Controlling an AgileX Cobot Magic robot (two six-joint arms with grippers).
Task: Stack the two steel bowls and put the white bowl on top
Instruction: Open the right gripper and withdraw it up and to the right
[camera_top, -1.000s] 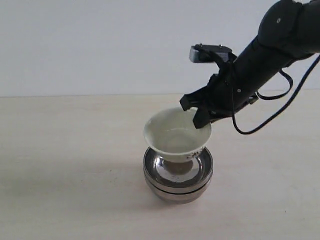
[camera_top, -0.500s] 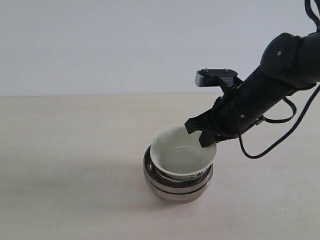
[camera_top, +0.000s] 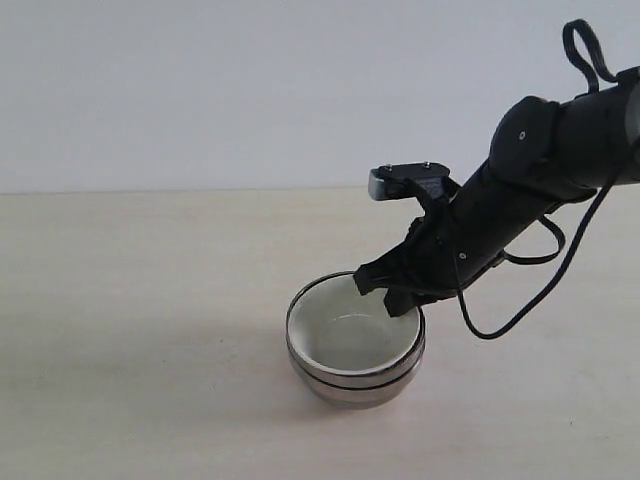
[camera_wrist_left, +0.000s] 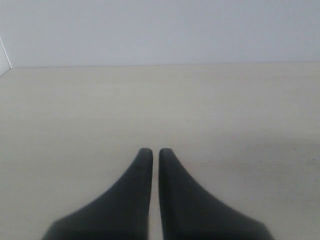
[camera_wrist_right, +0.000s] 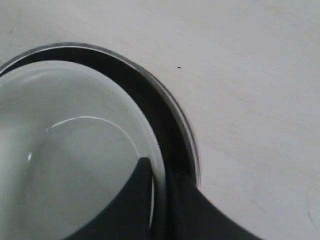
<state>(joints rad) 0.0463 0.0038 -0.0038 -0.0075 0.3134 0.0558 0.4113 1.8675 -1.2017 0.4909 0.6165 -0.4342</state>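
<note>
Steel is shining at the middle of the pale table (camera_top: 150, 300), a little to the near side, where the two steel bowls (camera_top: 352, 385) are sitting one inside the other, with a dark seam running around between them. The white bowl (camera_top: 345, 340) is resting inside the upper steel bowl (camera_wrist_right: 155, 105), upright, and its rim is lying at almost the same height as the steel rim around it.

From the right, the black arm is reaching down at a slant to the far right side of this stack. The right gripper (camera_top: 388, 297) is pinching the rim of the white bowl there. In the right wrist view, the right gripper (camera_wrist_right: 159, 167) is standing narrow, with one finger (camera_wrist_right: 132, 200) inside the white bowl (camera_wrist_right: 70, 150) and the other finger (camera_wrist_right: 187, 215) outside it, in the dark gap between the ceramic wall and the steel wall. The thin white rim is passing between the two fingertips. A black cable (camera_top: 520, 310) is hanging in a loop below the arm.

The left gripper (camera_wrist_left: 155, 152) is not appearing in the exterior view. Its own camera is showing it above a bare part of the table (camera_wrist_left: 225, 110), with the two dark fingers drawn nearly together, only a thin slit between them, and nothing held. Behind the table, a plain white wall (camera_top: 200, 90) is closing the scene.
</note>
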